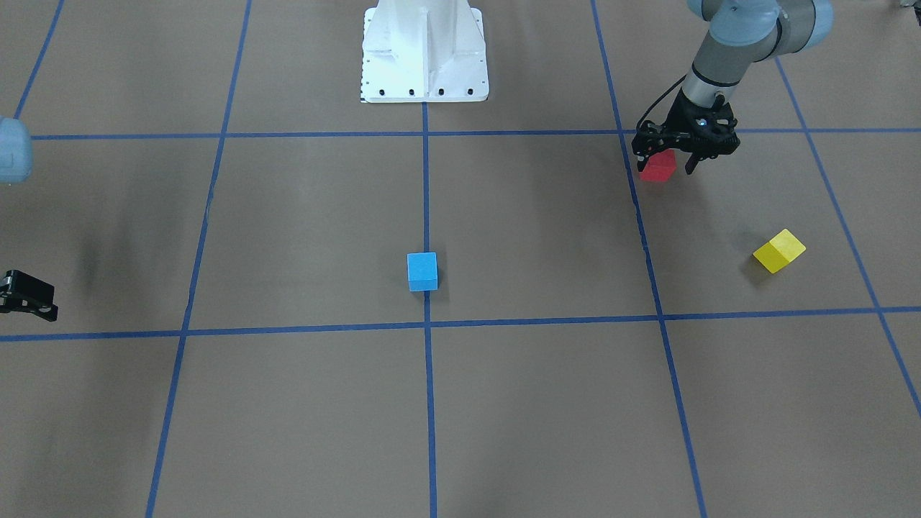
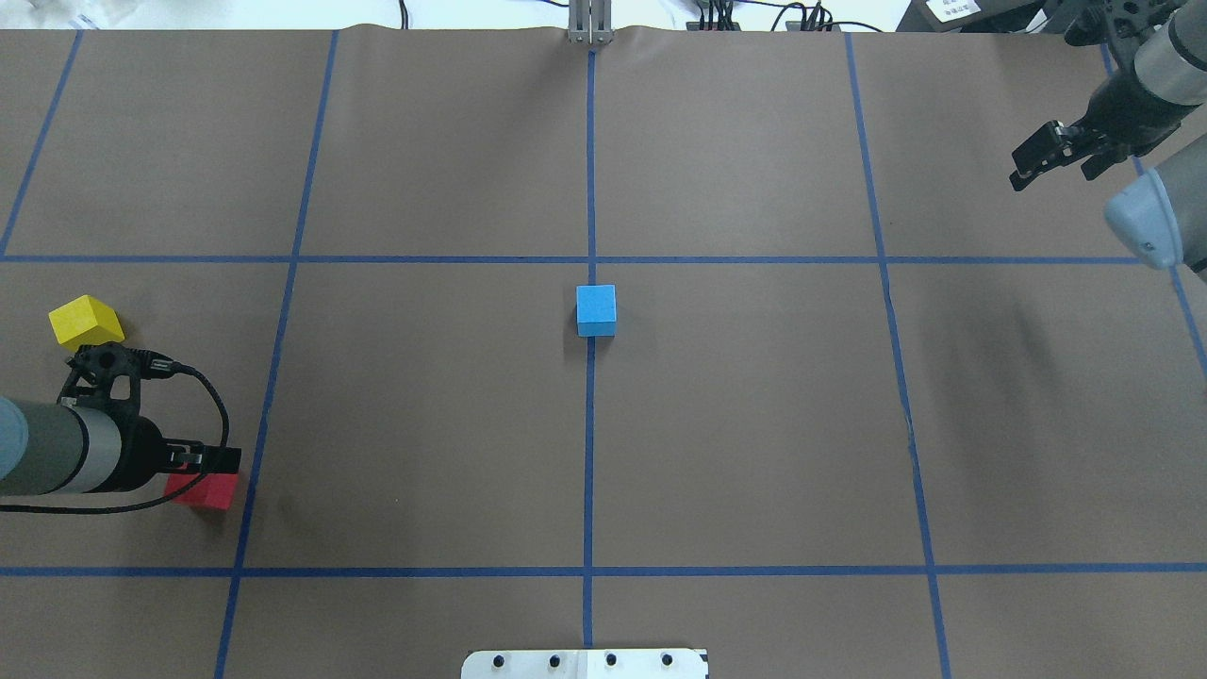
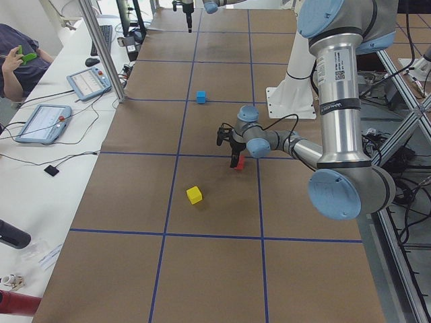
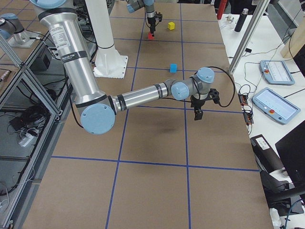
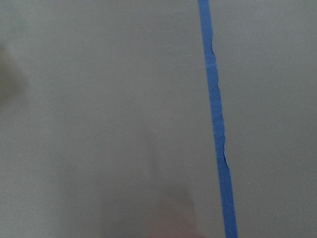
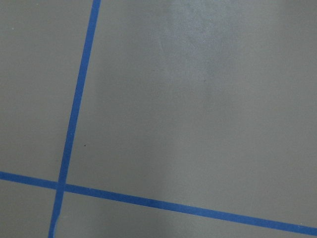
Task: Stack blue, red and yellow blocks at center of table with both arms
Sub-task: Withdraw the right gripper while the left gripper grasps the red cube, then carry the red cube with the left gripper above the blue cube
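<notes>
While blue block [image 1: 422, 270] sits central, left hand [image 1: 665, 168] straddles red block [image 1: 657, 173], fingers spread, not gripping. Next move, likely: close, lift, carry onto blue.

The middle block [image 2: 596, 309] sits at the centre of the desk [image 2: 754, 424], two others lie near its left edge, the nearer block [image 2: 203, 491] between the left pincer's [image 1: 665, 171] fingers, the farther block [image 2: 85, 321] beyond it, and the right pincer [image 2: 1051, 177] hangs by the far right corner.

red block [image 1: 656, 173] partly hidden behind left gripper [image 1: 666, 167], right gripper [image 1: 44, 301] cut by front view's left edge
</notes>
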`<state>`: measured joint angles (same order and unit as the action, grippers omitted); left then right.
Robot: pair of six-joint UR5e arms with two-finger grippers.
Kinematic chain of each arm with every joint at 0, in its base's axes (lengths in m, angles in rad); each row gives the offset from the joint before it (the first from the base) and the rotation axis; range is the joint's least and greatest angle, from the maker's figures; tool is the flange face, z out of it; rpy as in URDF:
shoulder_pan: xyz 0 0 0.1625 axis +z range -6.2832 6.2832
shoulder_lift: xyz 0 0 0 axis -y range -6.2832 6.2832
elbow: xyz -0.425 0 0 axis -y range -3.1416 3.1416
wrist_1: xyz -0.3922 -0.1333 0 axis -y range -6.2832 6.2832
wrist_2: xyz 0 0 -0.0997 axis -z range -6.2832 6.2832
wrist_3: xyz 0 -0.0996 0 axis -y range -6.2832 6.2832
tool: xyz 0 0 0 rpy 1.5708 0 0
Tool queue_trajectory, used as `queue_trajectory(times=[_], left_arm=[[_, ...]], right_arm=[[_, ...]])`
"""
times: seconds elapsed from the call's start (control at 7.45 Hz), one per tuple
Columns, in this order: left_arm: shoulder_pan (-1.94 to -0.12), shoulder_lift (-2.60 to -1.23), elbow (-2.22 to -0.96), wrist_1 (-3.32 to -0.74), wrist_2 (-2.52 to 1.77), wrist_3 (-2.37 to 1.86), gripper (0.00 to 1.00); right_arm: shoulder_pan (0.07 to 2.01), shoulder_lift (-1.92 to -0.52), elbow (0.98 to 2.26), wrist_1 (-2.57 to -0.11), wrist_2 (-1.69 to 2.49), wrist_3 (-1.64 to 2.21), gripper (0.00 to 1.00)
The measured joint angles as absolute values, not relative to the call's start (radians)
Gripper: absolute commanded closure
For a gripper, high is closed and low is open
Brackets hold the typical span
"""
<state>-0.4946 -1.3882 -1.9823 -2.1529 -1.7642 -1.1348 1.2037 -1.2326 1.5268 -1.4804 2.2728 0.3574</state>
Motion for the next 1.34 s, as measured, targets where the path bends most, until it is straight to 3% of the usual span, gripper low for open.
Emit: queue_trajectory(times=[0.13, 0.27, 0.4, 0.54, 1.07, 1.34], left_arm=[[-0.489, -1.388, -1.976, -2.163, -1.766, -1.135, 0.17], [-0.487, -1.388, -1.973, -2.167, -1.768, -1.134, 0.48], [-0.485, -1.388, -1.972, -2.168, -1.771, -1.136, 0.91], [-0.485, -1.388, -1.973, -2.168, -1.774, -1.139, 1.00], [-0.532, -1.398, -2.035, -2.138, -1.909, -1.140, 1.00], [-0.599, -1.496, -2.064, -2.014, -1.973, -1.139, 1.00]], right_arm=[[1.205, -1.234, 1.531, -1.484, 2.273, 0.358, 0.00], [1.205, -1.234, 1.535, -1.487, 2.273, 0.358, 0.00], [1.207, -1.234, 1.538, -1.489, 2.275, 0.359, 0.00], [1.209, -1.235, 1.541, -1.490, 2.278, 0.359, 0.00], [1.222, -1.236, 1.543, -1.491, 2.285, 0.359, 0.00], [1.226, -1.240, 1.544, -1.491, 2.286, 0.359, 0.00]])
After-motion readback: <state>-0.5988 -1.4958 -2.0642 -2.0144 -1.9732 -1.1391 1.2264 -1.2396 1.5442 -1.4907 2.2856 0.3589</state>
